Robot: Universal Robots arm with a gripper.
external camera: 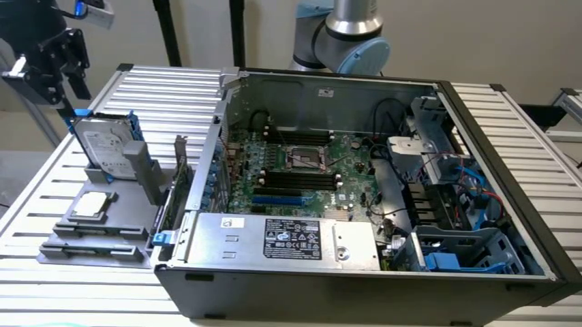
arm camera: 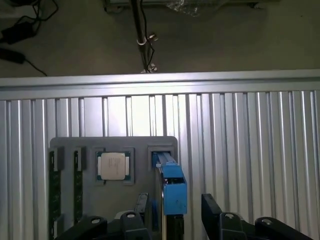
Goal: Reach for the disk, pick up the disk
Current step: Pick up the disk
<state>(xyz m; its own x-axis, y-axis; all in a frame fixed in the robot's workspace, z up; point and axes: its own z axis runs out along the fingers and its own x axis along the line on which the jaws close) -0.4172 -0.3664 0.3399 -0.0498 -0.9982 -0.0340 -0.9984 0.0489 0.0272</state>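
Disk (external camera: 102, 144) stands on edge in the grey holder (external camera: 118, 199), gripper (arm camera: 175, 205) spread open just above — a finger each side. Slight misalignment could jam a fingertip onto its blue carrier (arm camera: 173, 187).

setting: robotics lab bench | signs: robot arm (external camera: 350, 30) top centre; opened computer case (external camera: 364, 293) mid-frame; slatted aluminium table (external camera: 518, 122) exterior view's right

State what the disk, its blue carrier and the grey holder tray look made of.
Disk: silver-grey metal casing, dull sheen, white paper-like label.
Blue carrier: probably moulded plastic, uniform saturated colour, matte.
Grey holder tray: matte, moulded slots, likely plastic; uncertain.
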